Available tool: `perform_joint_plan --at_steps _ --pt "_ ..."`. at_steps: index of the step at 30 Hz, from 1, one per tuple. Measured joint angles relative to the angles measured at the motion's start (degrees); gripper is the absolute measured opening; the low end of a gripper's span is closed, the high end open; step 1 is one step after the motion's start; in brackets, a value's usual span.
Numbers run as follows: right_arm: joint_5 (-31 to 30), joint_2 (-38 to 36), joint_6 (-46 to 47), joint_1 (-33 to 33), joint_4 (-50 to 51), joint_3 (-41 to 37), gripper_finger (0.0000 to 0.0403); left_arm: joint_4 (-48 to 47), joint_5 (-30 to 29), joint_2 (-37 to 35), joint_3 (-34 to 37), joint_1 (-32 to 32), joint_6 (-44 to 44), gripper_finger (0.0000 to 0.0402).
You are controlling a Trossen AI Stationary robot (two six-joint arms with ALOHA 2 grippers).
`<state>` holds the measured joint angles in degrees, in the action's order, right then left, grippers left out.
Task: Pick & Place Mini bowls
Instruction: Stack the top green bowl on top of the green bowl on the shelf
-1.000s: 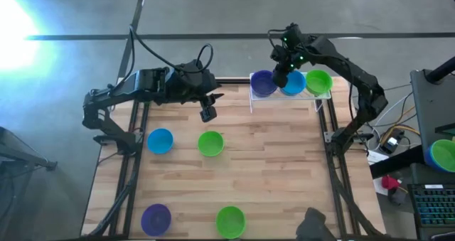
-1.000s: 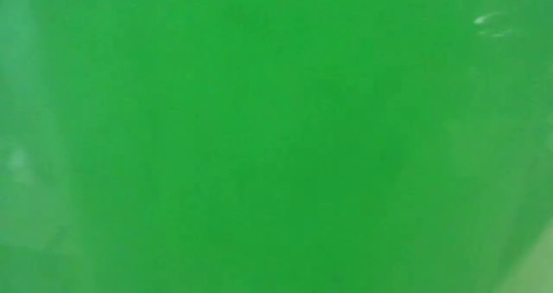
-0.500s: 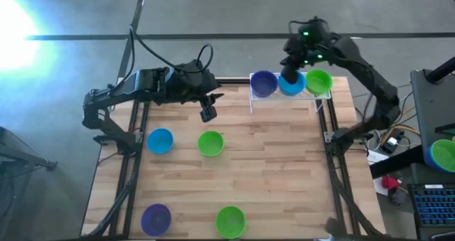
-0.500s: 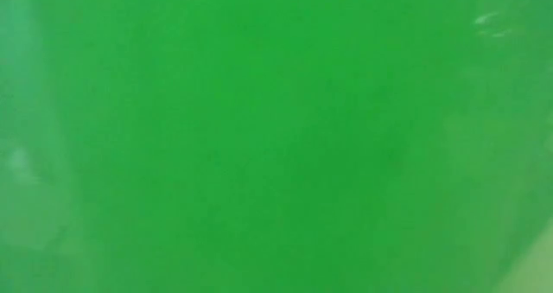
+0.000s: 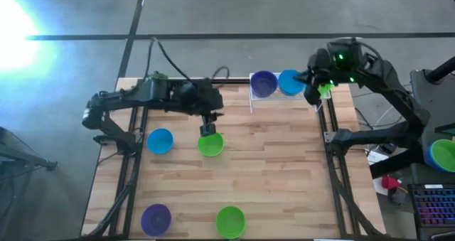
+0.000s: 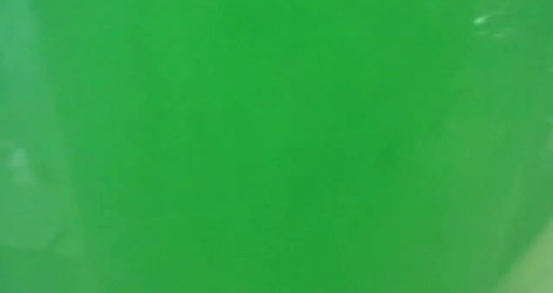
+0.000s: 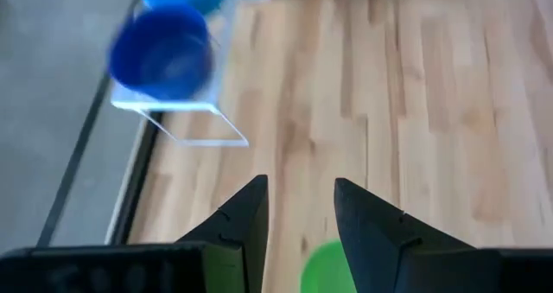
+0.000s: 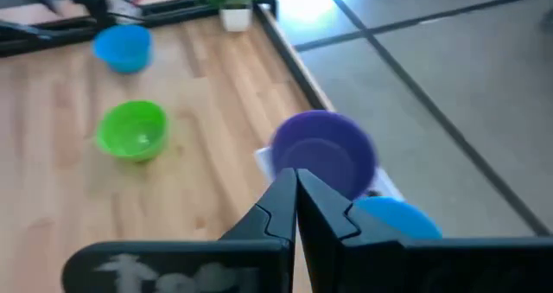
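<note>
With fingers parted, the left pincer (image 5: 207, 129) hangs high above a green bowl (image 5: 210, 144) mid-table, apparently to grasp it, while the right pincer (image 5: 313, 93), closed and empty, sits by the rack (image 5: 253, 99) holding the other bowls.

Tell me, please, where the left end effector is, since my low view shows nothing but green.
Observer: The left end effector hangs part open, high above a green mini bowl on the table, left of centre.
Operator: And the right one?
Observer: The right end effector is shut, at the right end of the white wire rack, beside a second green mini bowl.
Operator: What else sits in that rack?
Observer: A purple mini bowl and a blue mini bowl, side by side.
</note>
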<state>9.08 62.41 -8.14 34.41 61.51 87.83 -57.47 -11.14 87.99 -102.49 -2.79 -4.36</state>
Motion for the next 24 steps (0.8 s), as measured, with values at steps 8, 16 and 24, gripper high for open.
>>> perform_joint_plan --at_steps 8,16,24 --pt "0.0 -6.0 1.9 -7.0 0.0 -6.4 0.0008 0.0 0.0 0.0 11.3 1.5 -0.2 0.0129" --pt "0.2 -8.1 2.0 -11.1 -0.3 -9.7 0.0008 4.4 0.2 0.0 23.3 1.4 3.6 0.0129" --pt "0.2 -7.6 2.0 -11.7 -0.7 -9.9 0.0008 14.4 0.4 0.0 35.9 0.5 9.3 0.0129"
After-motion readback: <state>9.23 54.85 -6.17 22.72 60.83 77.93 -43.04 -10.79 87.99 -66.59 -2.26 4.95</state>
